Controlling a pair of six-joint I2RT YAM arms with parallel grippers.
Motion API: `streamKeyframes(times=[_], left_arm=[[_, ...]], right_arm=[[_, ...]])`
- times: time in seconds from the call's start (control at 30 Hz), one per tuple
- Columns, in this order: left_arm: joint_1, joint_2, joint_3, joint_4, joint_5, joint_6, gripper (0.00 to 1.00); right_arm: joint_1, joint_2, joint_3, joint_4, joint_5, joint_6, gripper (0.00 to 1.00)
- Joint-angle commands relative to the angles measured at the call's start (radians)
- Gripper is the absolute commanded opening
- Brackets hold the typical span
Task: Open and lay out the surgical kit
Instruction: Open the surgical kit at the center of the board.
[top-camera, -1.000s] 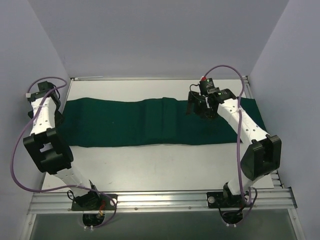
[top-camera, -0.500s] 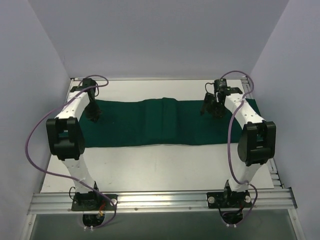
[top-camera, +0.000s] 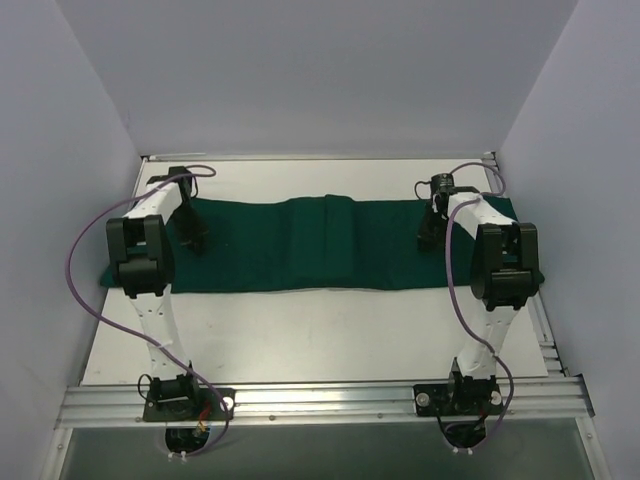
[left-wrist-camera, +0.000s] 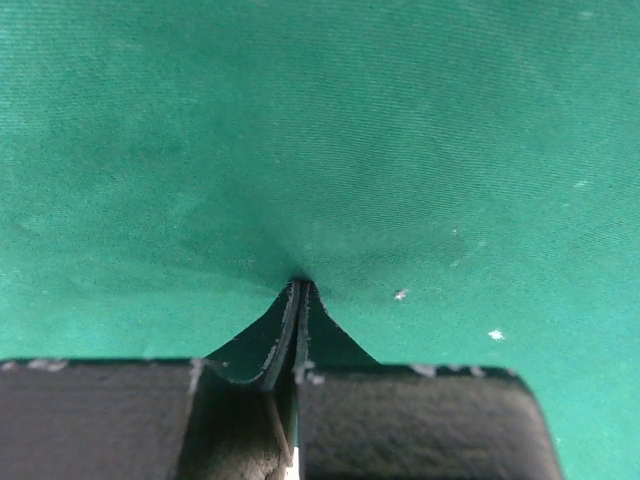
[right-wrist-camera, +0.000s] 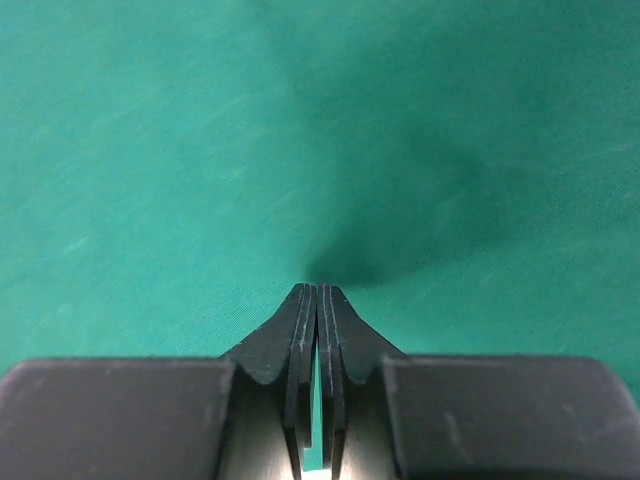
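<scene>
The surgical kit shows as a dark green cloth wrap (top-camera: 280, 250) spread in a long band across the white table, with a raised fold near its middle (top-camera: 322, 235). My left gripper (top-camera: 192, 240) points down onto the wrap's left part. In the left wrist view its tips (left-wrist-camera: 298, 285) are shut, and the green cloth (left-wrist-camera: 400, 150) puckers toward them. My right gripper (top-camera: 430, 238) stands on the wrap's right part. Its tips (right-wrist-camera: 318, 288) are shut too, with a sliver of green cloth (right-wrist-camera: 200, 150) between the fingers and a dark crease beside them.
The white table (top-camera: 300, 330) is boxed in by pale walls on the left, right and back. An aluminium rail (top-camera: 320, 400) with both arm bases runs along the near edge. Purple cables (top-camera: 75, 270) loop beside each arm.
The left arm swung in from the far left onto the cloth and the right arm moved right. Both grippers came down on the wrap and went from open to shut.
</scene>
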Motion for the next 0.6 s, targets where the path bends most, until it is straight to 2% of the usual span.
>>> streamKeyframes(times=[0.0, 0.3, 0.43, 0.53, 0.57], left_arm=[[0.034, 0.065, -0.017, 0.045, 0.032, -0.01, 0.02], [0.186, 0.042, -0.117, 0.097, 0.125, -0.024, 0.02], [0.177, 0.001, -0.117, 0.097, 0.125, -0.013, 0.02], [0.172, -0.01, -0.084, 0.086, 0.187, -0.001, 0.02], [0.17, -0.012, -0.056, 0.086, 0.204, 0.008, 0.03]], right_arm=[[-0.013, 0.031, 0.0, -0.017, 0.039, 0.022, 0.0], [-0.002, 0.158, 0.076, -0.055, -0.007, 0.005, 0.02], [-0.022, 0.167, 0.109, -0.054, -0.015, -0.018, 0.03], [-0.036, 0.152, 0.209, -0.107, 0.034, -0.03, 0.12], [-0.039, 0.138, 0.239, -0.116, 0.049, -0.03, 0.21]])
